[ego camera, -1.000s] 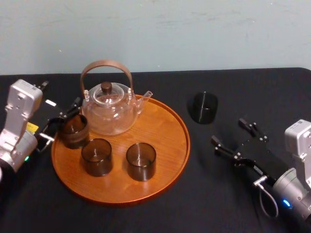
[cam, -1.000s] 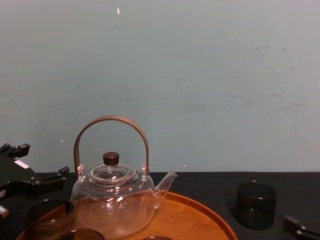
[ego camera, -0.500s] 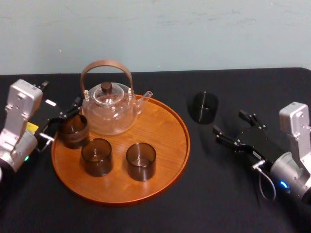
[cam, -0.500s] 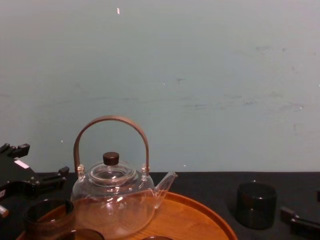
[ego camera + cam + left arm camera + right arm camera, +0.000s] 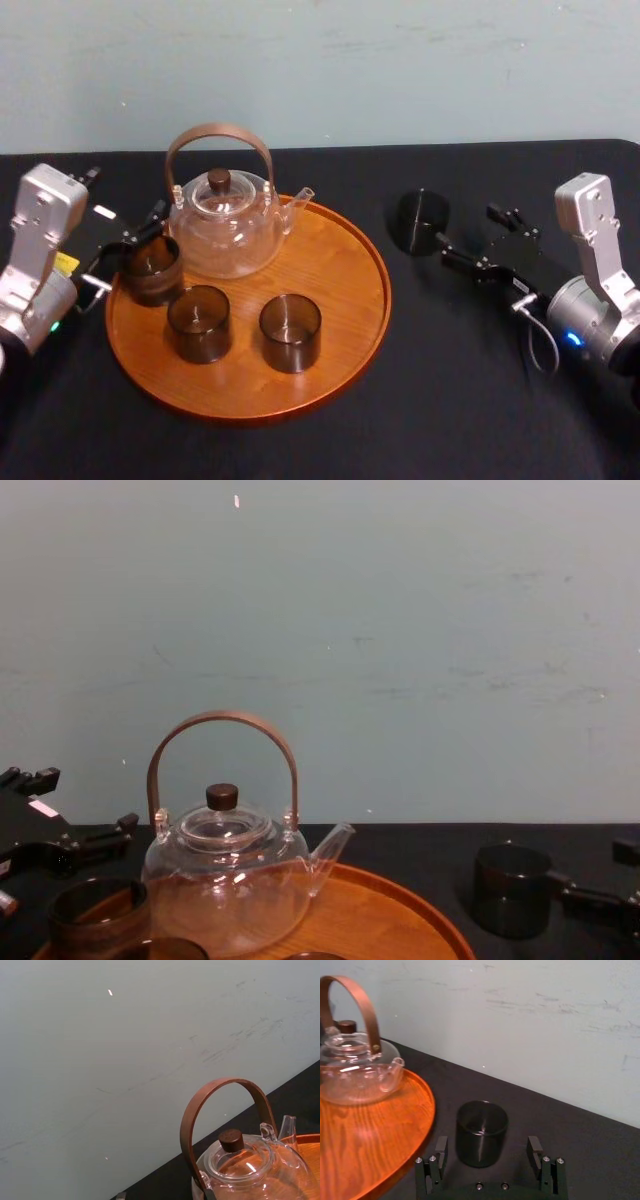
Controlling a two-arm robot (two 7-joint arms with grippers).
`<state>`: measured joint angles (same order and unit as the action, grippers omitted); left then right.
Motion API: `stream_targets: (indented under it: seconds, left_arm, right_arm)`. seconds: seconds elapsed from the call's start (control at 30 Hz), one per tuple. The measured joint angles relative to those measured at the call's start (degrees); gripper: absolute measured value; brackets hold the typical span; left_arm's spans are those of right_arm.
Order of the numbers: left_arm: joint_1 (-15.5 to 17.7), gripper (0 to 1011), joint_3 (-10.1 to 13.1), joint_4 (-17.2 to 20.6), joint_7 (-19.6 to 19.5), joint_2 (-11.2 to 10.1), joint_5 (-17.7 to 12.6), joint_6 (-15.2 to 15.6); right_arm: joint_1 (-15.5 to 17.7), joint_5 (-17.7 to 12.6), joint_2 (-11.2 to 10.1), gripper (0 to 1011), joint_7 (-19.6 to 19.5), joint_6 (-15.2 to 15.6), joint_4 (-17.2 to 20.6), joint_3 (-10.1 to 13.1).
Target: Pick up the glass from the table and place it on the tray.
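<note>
We are closing in to grasp: the right gripper (image 5: 469, 228), jaws apart, faces the glass (image 5: 421, 221), which stands on the counter (image 5: 450, 400) just right of the tray (image 5: 350, 300). Next, we judge, it must straddle the glass and clamp. The left gripper (image 5: 128, 250) idles at the tray's left rim, jaws apart.

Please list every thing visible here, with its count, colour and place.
tray: one, orange-brown, left of the table's middle.
teapot: one, clear, brown handle, at the tray's back.
glasses on the tray: three, dark, nearer than the teapot.
lone glass: one, dark, on the table right of the tray.
table: one, black.
wall: one, pale blue-green, behind.
left gripper: one, black, open, at the tray's left edge.
right gripper: one, black, open, just by the lone glass.
</note>
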<state>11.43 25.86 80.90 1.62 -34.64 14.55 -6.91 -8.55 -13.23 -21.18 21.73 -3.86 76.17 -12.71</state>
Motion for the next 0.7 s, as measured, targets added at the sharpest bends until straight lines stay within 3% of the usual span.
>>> stream_targets:
  seconds: [0.7]
  left_arm:
    - [0.00,1001,0.00,0.00,0.00,0.00,0.00,0.00]
  right_arm:
    - [-7.60,-0.81,1.20,1002,2.72,0.04,-8.56,-1.73]
